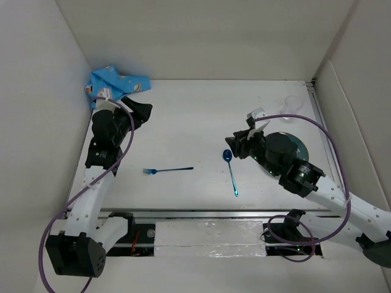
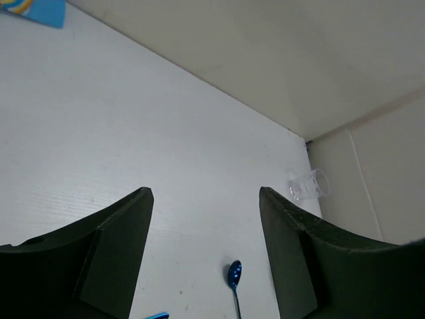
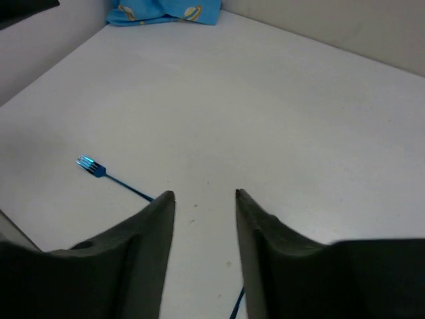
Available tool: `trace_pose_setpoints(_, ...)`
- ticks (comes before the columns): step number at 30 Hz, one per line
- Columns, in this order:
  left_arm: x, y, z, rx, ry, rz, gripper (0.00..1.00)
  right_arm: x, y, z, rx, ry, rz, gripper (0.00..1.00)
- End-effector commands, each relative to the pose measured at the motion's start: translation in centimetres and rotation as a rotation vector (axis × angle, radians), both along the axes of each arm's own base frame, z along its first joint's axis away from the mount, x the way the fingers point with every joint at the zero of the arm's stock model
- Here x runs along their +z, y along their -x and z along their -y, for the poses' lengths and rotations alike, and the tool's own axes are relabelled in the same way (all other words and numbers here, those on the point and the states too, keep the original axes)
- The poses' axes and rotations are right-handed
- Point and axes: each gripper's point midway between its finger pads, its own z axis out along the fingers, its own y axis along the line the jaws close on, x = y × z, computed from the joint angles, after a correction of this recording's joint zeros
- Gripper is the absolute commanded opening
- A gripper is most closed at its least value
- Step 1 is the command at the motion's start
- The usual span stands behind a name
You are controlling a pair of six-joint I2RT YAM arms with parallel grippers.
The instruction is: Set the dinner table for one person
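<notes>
The white dinner table (image 1: 195, 116) holds a blue fork (image 1: 166, 170) at mid-left and a blue spoon (image 1: 231, 171) at mid-right. A crumpled blue printed placemat (image 1: 116, 82) lies in the back left corner. A dark plate (image 1: 298, 146) sits at the right, partly under my right arm. A clear glass (image 1: 292, 107) stands upright at the back right. My left gripper (image 1: 142, 113) is open and empty near the placemat. My right gripper (image 1: 237, 144) is open and empty high above the spoon's bowl. The right wrist view shows the fork (image 3: 99, 171) ahead to the left.
White walls (image 1: 49, 91) close in the table on the left, back and right. The left wrist view shows the spoon (image 2: 234, 279), the glass (image 2: 310, 184) and a corner of the placemat (image 2: 33, 10). The right wrist view shows the placemat (image 3: 166, 12) far ahead.
</notes>
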Motion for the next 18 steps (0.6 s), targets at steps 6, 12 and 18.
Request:
trace_pose_setpoints(6, 2.8, -8.0, -4.4, 0.223, -0.050, -0.004, 0.44, 1.3, -0.3, -2.0, 0.075, -0.043, 0.083, 0.00)
trace_pose_setpoints(12, -0.8, -18.3, -8.5, 0.408, -0.267, -0.139, 0.00, 0.9, -0.7, -2.4, 0.069, -0.061, 0.092, 0.00)
trace_pose_setpoints(18, -2.3, -28.5, -11.4, 0.518, -0.410, -0.164, 0.29, -0.7, -1.3, -4.7, 0.115, -0.077, 0.052, 0.00)
